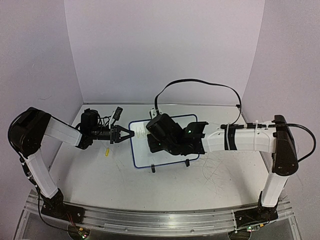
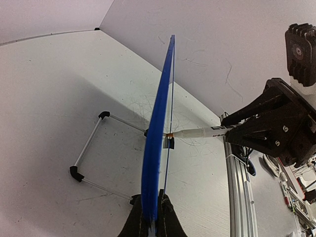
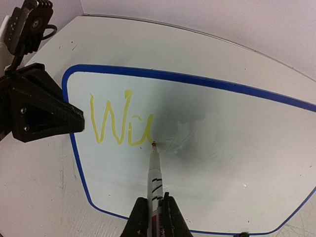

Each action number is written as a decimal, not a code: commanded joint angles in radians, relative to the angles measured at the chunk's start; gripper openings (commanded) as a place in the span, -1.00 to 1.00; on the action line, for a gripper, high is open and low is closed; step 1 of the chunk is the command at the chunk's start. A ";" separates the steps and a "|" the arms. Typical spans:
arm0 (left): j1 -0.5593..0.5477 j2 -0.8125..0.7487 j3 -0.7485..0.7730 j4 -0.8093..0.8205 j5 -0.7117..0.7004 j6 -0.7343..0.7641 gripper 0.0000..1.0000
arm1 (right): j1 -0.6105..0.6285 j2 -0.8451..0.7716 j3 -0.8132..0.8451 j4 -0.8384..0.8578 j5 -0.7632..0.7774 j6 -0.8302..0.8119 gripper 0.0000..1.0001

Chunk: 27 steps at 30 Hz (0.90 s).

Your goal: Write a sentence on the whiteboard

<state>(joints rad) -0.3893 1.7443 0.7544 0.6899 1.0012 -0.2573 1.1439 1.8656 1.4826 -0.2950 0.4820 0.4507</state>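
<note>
The whiteboard point(image 1: 141, 152), white with a thin blue frame, stands tilted on the table. My left gripper point(image 1: 131, 133) is shut on its left edge. In the left wrist view the whiteboard point(image 2: 157, 128) shows edge-on between my left gripper's point(image 2: 151, 219) jaws. My right gripper point(image 3: 153, 217) is shut on a white marker point(image 3: 154, 173). The marker's tip touches the whiteboard point(image 3: 227, 148) at the end of the sentence point(image 3: 118, 123), a few yellow letters starting "W". The marker point(image 2: 200, 132) meets the board's face from the right, with the right gripper point(image 2: 232, 129) behind it.
A small yellow cap point(image 1: 107, 152) lies on the table left of the board. The board's wire stand point(image 2: 89, 148) and black feet point(image 1: 154, 170) rest on the scuffed tabletop. A black cable point(image 1: 200, 84) loops at the back. A metal rail point(image 2: 237, 192) runs along the near edge.
</note>
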 commanded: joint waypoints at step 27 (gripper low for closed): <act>0.009 -0.001 -0.005 -0.056 -0.058 0.062 -1.00 | -0.024 -0.119 -0.072 0.138 -0.061 -0.089 -1.00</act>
<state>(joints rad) -0.3893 1.7439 0.7547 0.6903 1.0080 -0.2531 1.1121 1.7873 1.4399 -0.2300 0.4549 0.3846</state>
